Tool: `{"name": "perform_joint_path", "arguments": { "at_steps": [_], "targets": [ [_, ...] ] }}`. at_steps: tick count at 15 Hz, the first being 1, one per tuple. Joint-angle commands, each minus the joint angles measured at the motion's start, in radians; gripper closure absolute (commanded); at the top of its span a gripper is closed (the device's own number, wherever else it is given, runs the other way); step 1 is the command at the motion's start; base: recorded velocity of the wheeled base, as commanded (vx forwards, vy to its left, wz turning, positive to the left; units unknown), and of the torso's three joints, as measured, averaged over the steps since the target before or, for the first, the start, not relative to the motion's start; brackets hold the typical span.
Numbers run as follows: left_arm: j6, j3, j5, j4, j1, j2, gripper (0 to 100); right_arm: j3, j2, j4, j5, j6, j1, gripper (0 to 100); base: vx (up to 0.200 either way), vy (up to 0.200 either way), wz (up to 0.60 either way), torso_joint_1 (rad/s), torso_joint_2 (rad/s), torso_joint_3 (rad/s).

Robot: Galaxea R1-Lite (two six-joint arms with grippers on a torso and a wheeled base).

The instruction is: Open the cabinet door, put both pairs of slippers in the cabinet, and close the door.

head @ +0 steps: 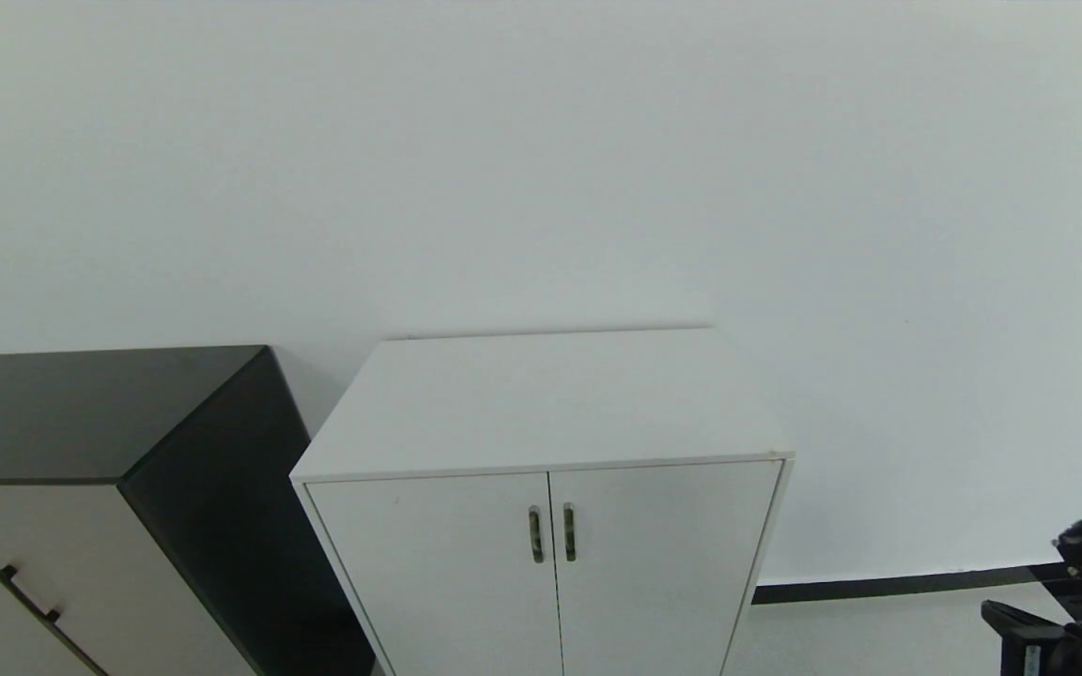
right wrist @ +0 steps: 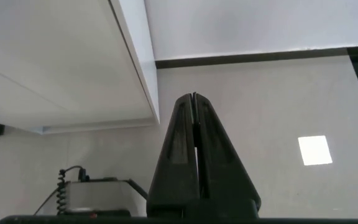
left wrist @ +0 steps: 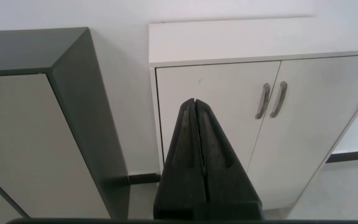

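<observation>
The dark cabinet (head: 100,413) on the left is cut off by the edge. You can see its black top, one dark side and some pale front. The white cabinet (head: 541,404) in the middle loses its bottom too. Far right, the right arm (head: 1081,601) pokes in, mostly cut off. A grey box (right wrist: 98,196) with a curly wire is hard to make out.

A black strip (head: 879,589) runs along the bottom of the wall.

The white cabinet stands against the wall, just beside the dark one. Its two doors are shut, with their handles (head: 535,533) side by side in the middle. The left gripper (left wrist: 195,102) has its fingers pressed together, holding nothing. So does the right gripper (right wrist: 194,96).
</observation>
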Motion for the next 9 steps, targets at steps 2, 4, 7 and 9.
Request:
{"name": "perform_joint_path", "arguments": {
  "at_steps": [2, 4, 7, 9],
  "targets": [
    [0.0, 0.0, 0.0, 0.0, 0.0, 0.002, 100, -0.002, -0.426, 0.316, 0.003, -0.001, 0.113, 100, 0.0, 0.0, 0.0, 0.0, 0.0, 0.0],
    [0.0, 0.0, 0.0, 0.0, 0.0, 0.002, 100, -0.002, -0.671, 0.52, 0.011, -0.012, 0.191, 100, 0.0, 0.0, 0.0, 0.0, 0.0, 0.0],
    [0.001, 0.0, 0.0, 0.0, 0.0, 0.002, 100, 0.0, -0.947, 0.705, 0.037, -0.081, 0.227, 100, 0.0, 0.0, 0.0, 0.0, 0.0, 0.0],
    [0.001, 0.0, 0.0, 0.0, 0.0, 0.002, 100, -0.005, -1.118, 0.783, 0.146, -0.078, 0.216, 100, 0.0, 0.0, 0.0, 0.0, 0.0, 0.0]
  ]
}}
